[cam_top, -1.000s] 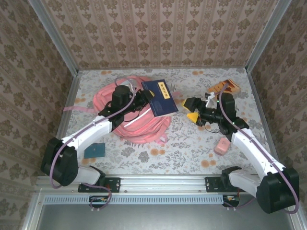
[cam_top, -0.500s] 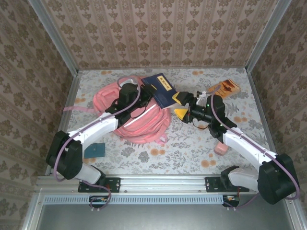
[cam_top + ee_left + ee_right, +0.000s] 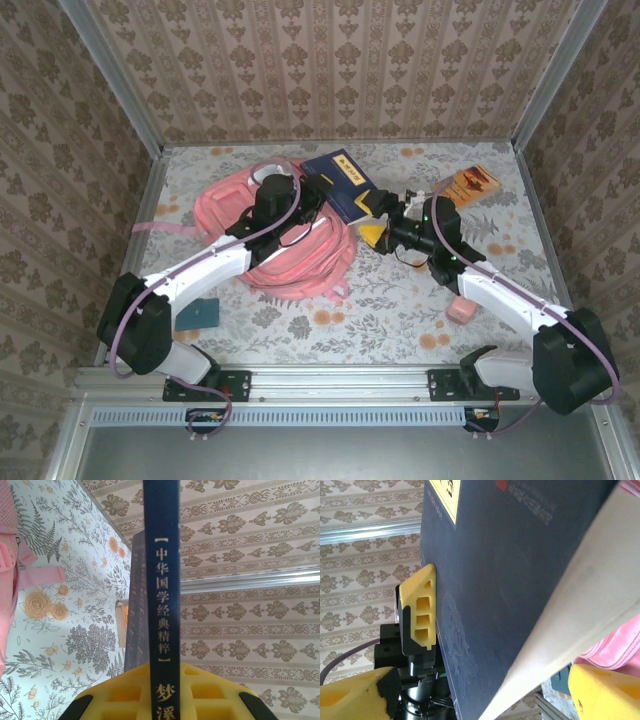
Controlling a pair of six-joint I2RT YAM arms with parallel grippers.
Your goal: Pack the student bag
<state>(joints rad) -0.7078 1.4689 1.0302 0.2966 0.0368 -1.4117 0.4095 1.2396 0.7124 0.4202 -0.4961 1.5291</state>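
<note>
The student bag [image 3: 290,250], a pink backpack, lies flat on the table left of centre; its pink fabric also shows along the edge of the left wrist view [image 3: 6,585]. My left gripper [image 3: 312,203] is above the bag's far right side, shut on a dark blue book [image 3: 345,188]. Seen from the left wrist, the book's spine [image 3: 161,570] stands between the yellow fingers [image 3: 120,695]. My right gripper [image 3: 378,218] is open at the book's right edge. The book's cover [image 3: 520,570] and pale page edge lie between its spread fingers [image 3: 355,697].
An orange booklet [image 3: 468,183] lies at the back right. A pink block [image 3: 460,308] rests by the right arm and a teal card [image 3: 197,313] by the left arm. Patterned walls close in the floral table [image 3: 400,300] on three sides.
The left gripper has carried the book back and to the right, tilting it up. The right gripper has moved left until its open jaws straddle the book's edge.
</note>
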